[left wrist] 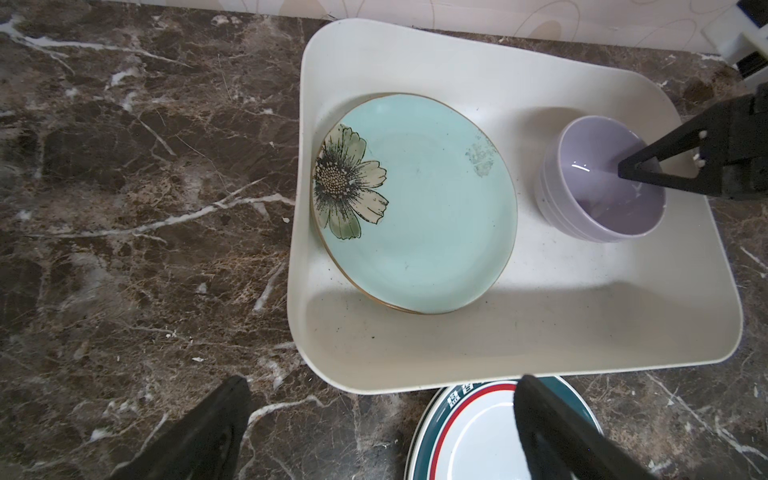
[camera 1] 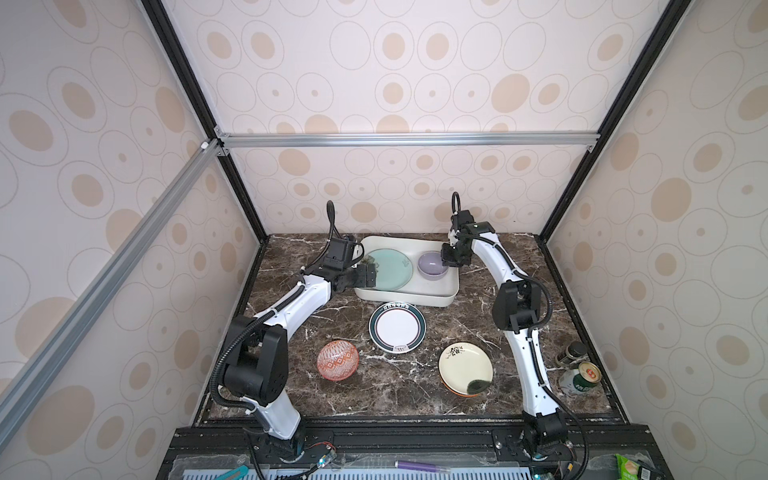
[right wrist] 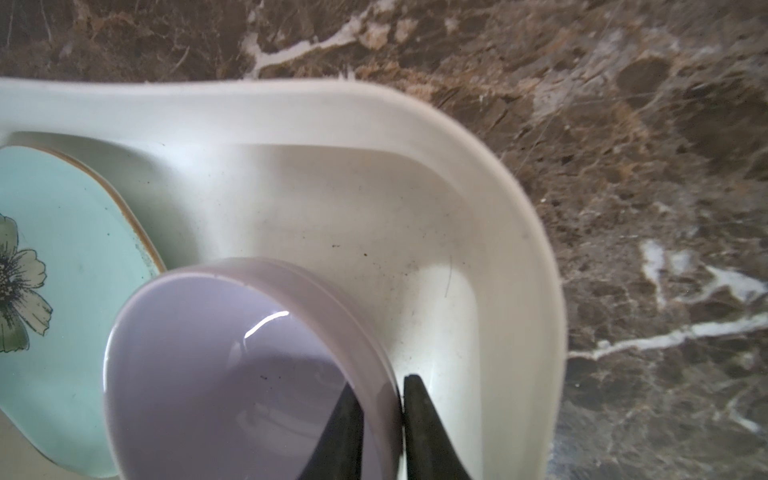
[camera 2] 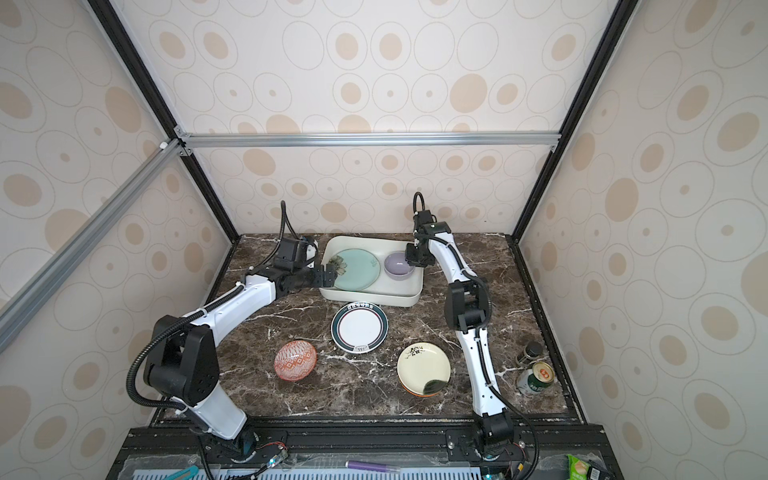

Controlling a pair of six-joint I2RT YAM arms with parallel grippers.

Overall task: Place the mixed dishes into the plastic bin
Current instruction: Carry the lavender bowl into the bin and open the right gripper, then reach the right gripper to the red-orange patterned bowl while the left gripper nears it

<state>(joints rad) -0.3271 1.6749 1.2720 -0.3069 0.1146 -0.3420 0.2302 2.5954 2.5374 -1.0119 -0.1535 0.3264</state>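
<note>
The bench (camera 1: 465,320) is surfaced in polished, dark veined marble. The plastic bin (left wrist: 582,291) is moulded in matt white plastic; the lavender bowl (right wrist: 228,374) and pale teal plate (left wrist: 436,216) are glossily glazed.

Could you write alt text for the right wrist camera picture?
Black fingers of the right gripper straddle the wall of a lavender bowl in a white plastic bin. A pale teal flower plate lies beside it in the bin, on a brown marble table.

White Chinese characters, illegible, on green-rimmed plate (camera 1: 397,328); blurred lettering on drink can (camera 1: 579,378)
</note>
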